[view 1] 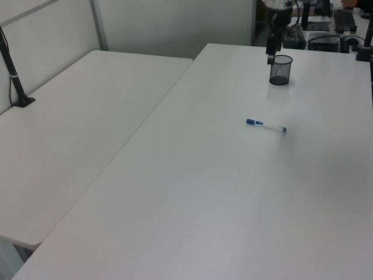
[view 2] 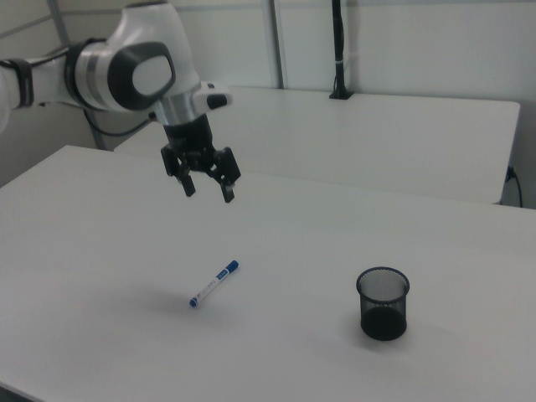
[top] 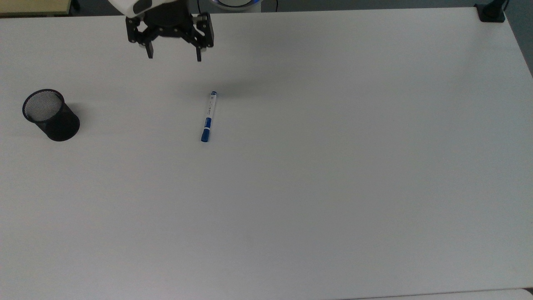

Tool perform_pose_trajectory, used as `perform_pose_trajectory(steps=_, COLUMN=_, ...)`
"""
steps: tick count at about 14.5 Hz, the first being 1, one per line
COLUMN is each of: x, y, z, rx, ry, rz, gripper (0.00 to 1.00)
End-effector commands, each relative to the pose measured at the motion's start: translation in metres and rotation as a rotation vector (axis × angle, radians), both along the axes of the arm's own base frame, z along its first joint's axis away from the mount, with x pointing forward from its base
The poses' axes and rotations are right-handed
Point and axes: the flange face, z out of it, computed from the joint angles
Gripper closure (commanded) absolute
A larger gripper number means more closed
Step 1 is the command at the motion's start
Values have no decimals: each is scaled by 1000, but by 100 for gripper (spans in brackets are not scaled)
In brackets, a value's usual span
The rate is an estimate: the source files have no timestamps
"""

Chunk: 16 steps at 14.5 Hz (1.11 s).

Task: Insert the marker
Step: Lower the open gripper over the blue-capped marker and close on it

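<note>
I hold the gripper (top: pixel 173 57) high above the white table (top: pixel 333 166) with jaws spread wide, ready to straddle the marker (top: pixel 209 116) lying flat mid-table, well apart from the upright black mesh cup (top: pixel 51 114) meant to receive it.

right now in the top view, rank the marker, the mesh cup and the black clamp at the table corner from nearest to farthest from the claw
Claw sits near the top view's upper left.
1. Marker: just below it, slightly to the top view's right.
2. Mesh cup: at the top view's left edge.
3. Black clamp: at the top view's upper right corner.
</note>
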Motion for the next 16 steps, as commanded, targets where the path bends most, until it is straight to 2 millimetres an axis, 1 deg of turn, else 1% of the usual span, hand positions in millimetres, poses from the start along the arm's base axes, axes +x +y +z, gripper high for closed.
perform_pose_trajectory(steps=1, x=9, y=11, z=-53, rx=-19, ry=-33, rz=-118, gripper=0)
perform_pose_trajectory(steps=3, x=22, y=27, z=-88, rx=-35, ry=-56, rz=-136, gripper=0)
perform_pose_trajectory(steps=5, x=29, y=32, z=-121, rx=-72, ry=-53, rz=-151, gripper=0)
perform_pose_trajectory(steps=7, x=34, y=36, z=-149, rx=-86, ry=-34, rz=-167, gripper=0)
perform_pose_trajectory(steps=10, x=39, y=38, z=-185, rx=-82, ry=-11, rz=-223, gripper=0)
perform_pose_trajectory(steps=11, x=41, y=41, z=-198, rx=-79, ry=-10, rz=-237, gripper=3)
perform_pose_trajectory(steps=13, x=44, y=42, z=-210, rx=-74, ry=-11, rz=-239, gripper=21)
perform_pose_trajectory(steps=14, x=45, y=44, z=-213, rx=-66, ry=-19, rz=-240, gripper=30)
perform_pose_trajectory(steps=16, x=49, y=45, z=-215, rx=-53, ry=-43, rz=-263, gripper=40)
